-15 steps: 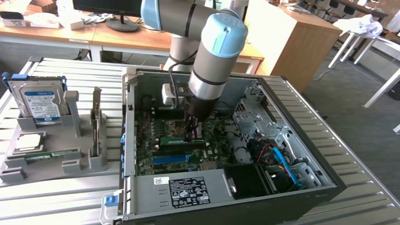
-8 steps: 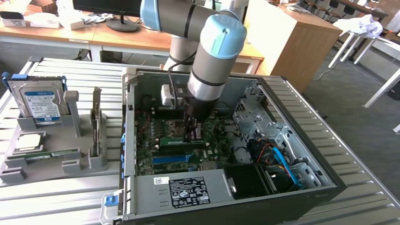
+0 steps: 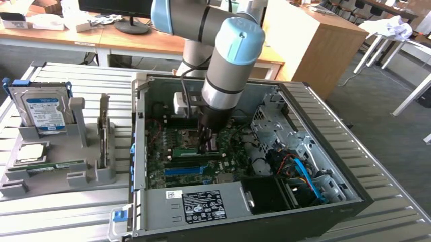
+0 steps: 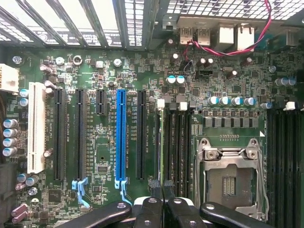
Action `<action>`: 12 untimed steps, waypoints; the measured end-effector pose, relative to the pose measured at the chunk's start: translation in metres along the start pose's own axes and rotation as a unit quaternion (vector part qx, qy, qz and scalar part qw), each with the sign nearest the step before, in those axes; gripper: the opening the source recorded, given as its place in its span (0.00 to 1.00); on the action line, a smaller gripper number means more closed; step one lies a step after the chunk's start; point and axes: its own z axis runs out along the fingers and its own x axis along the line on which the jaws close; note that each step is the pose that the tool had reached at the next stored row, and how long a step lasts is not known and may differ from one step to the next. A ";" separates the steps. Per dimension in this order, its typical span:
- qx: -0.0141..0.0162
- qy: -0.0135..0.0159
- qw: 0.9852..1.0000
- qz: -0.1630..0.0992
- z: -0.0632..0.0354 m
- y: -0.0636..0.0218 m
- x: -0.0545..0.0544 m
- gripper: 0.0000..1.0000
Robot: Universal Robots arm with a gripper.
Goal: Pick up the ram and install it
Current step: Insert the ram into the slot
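Install step in hand: tool point(image 4: 164, 202), jaws narrow, grips the ram point(image 4: 163, 147) edge-on over the motherboard's memory slots point(image 4: 178, 142); it calls for a straight, aligned press.

My gripper point(image 3: 208, 142) down inside the open computer case point(image 3: 350, 194) over the motherboard point(image 3: 176, 162), holder rack point(image 3: 57, 176) just beside the case on the exterior view's left, hard drive point(image 3: 44, 112) standing in its far end, ram point(image 3: 57, 166) lying across its near part

Green ram point(image 3: 185, 150) stands edge-on (apparently in its slot) on the motherboard.
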 end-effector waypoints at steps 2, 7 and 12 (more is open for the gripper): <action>0.000 0.000 1.000 0.000 0.0006 0.0000 0.000 0.12; 0.000 0.000 1.000 0.000 0.0021 -0.0001 0.000 0.12; 0.000 0.000 1.000 0.000 0.0036 -0.0001 0.000 0.12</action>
